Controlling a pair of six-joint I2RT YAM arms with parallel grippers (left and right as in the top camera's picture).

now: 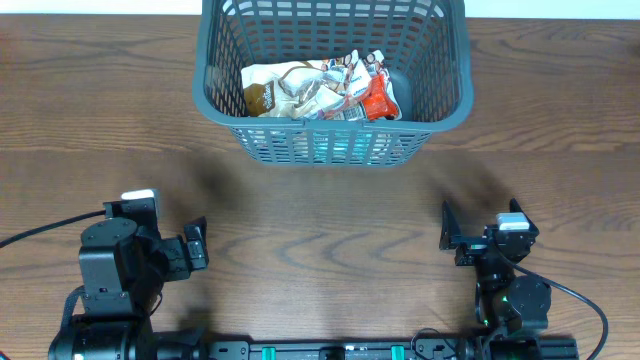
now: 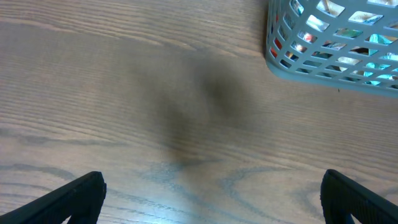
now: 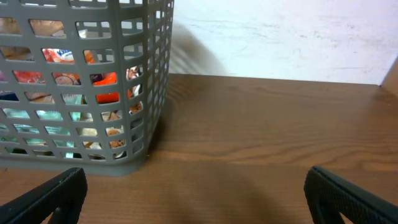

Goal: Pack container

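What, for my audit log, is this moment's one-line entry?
basket: snack packets inside | left gripper: open, empty | right gripper: open, empty

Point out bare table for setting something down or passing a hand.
Free: table strip between the container and the left pincer and right pincer, both open; also wood either side of the container. Crowded: inside the container, snack packets piled.

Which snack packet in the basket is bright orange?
The orange packet at the pile's right end inside the basket; the others look white or brown.
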